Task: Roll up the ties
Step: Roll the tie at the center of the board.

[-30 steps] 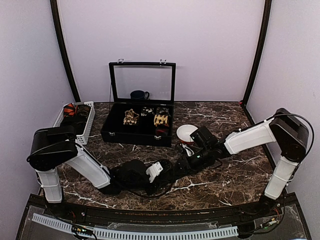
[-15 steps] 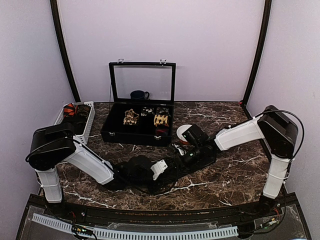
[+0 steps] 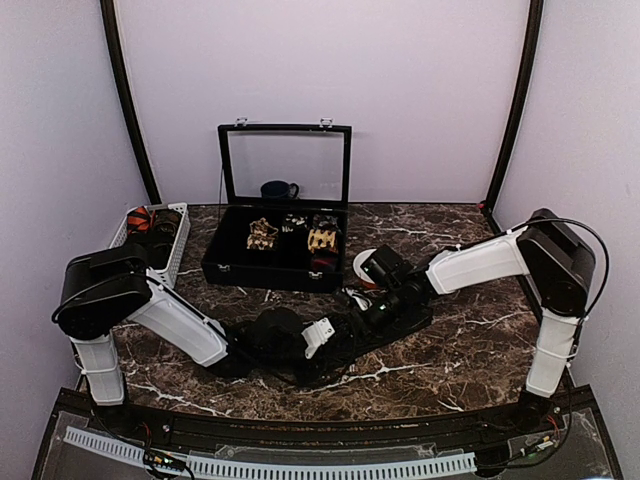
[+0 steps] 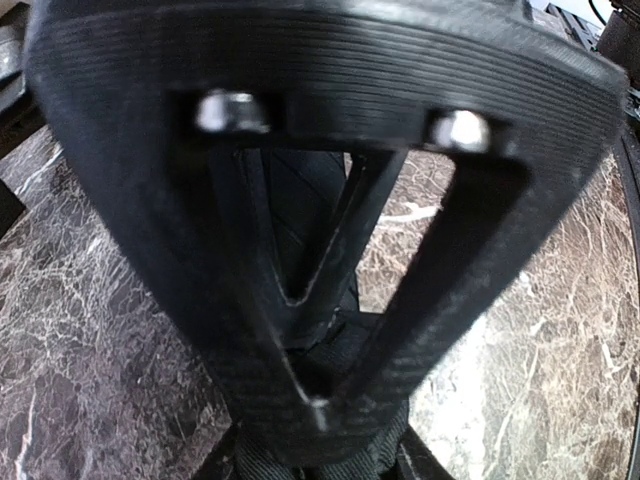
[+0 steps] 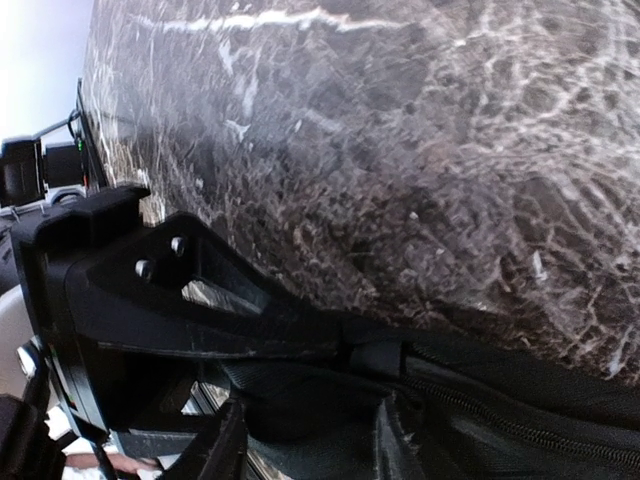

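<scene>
A plain black tie (image 3: pixel 392 318) lies on the marble table between my two grippers; its fabric shows in the left wrist view (image 4: pixel 300 190) and the right wrist view (image 5: pixel 330 400). My left gripper (image 3: pixel 335 338) (image 4: pixel 322 402) is shut, its fingers meeting in a V on the black tie. My right gripper (image 3: pixel 366 310) (image 5: pixel 308 445) is right beside it, with a bunched part of the same tie filling the gap between its fingers (image 5: pixel 228 450). Rolled tan (image 3: pixel 262 235), black-white (image 3: pixel 295 222) and red (image 3: pixel 320 262) ties sit in the case.
The black hinged case (image 3: pixel 222 268) stands open at the back centre, its glass lid up, a dark mug (image 3: pixel 278 189) behind it. A white bowl (image 3: pixel 372 264) is just behind the right gripper. A white basket (image 3: pixel 178 245) holding rolled ties stands at far left.
My right arm has swung left and slightly away, bringing its gripper close to the left one. My left gripper has shifted a little to the right. The tie has bunched between them.
</scene>
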Controlling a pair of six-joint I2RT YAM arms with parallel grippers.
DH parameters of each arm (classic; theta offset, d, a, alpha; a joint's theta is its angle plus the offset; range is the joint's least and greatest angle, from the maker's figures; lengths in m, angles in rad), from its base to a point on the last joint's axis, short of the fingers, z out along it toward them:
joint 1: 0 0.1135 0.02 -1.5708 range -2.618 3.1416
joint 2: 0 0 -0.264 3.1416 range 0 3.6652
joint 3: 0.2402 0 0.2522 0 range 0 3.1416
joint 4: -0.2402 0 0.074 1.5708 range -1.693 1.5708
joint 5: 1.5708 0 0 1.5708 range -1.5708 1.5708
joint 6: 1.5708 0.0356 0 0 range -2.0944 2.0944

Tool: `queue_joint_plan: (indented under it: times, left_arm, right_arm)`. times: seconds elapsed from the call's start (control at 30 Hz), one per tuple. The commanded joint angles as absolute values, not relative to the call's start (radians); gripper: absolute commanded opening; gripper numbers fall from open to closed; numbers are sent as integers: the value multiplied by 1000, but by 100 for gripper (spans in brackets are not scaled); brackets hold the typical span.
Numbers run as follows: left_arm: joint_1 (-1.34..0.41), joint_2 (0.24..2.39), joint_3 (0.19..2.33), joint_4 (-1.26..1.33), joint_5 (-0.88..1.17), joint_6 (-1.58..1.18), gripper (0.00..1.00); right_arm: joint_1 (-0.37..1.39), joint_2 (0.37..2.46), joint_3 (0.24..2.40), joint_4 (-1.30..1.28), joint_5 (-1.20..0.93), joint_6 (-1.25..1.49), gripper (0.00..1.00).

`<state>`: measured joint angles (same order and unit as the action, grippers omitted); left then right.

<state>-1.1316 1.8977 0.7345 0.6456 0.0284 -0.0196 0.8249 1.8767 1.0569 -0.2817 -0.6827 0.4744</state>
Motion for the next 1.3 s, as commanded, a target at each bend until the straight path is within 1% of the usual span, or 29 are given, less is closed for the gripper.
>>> queue_joint_plan:
  times: [0.0,0.03,0.07,0.2,0.27,0.37,0.43,0.57,0.67,0.87,1.03,1.2,1.27]
  left_arm:
    - [-1124,1934,723,470,45,-17,37]
    - [-1123,1935,724,472,49,-17,38]
    - [-1124,1937,724,475,51,-16,37]
    - [-1120,1946,734,475,62,-13,38]
    - [-1116,1948,734,481,74,-12,39]
    - [-1104,1936,716,517,99,-7,46]
    - [-1094,1920,697,555,112,2,55]
    - [-1079,1901,677,617,112,37,65]
    - [-1078,1876,629,746,116,55,71]
    - [-1078,1885,562,951,83,14,76]
    - [-1079,1959,581,1068,84,-75,85]
    - [-1081,2038,639,1133,71,-107,86]
    - [-1081,2065,670,1146,77,-100,84]
  right_arm:
    - [832,1855,1065,-374,-668,444,48]
    - [833,1863,1068,-377,-664,440,46]
    - [832,1877,1075,-378,-664,435,42]
    - [832,1931,1099,-378,-669,410,16]
    - [827,1931,1094,-378,-661,400,1]
    - [810,1932,1067,-363,-663,391,0]
    - [798,1938,1047,-346,-671,383,0]
    - [771,1955,1015,-313,-683,373,0]
    - [746,1959,983,-265,-710,384,0]
    - [695,1985,927,-162,-783,419,0]
    - [673,2018,916,-136,-798,432,0]
    - [663,2031,915,-128,-803,436,0]
    - [660,2034,914,-125,-801,439,0]
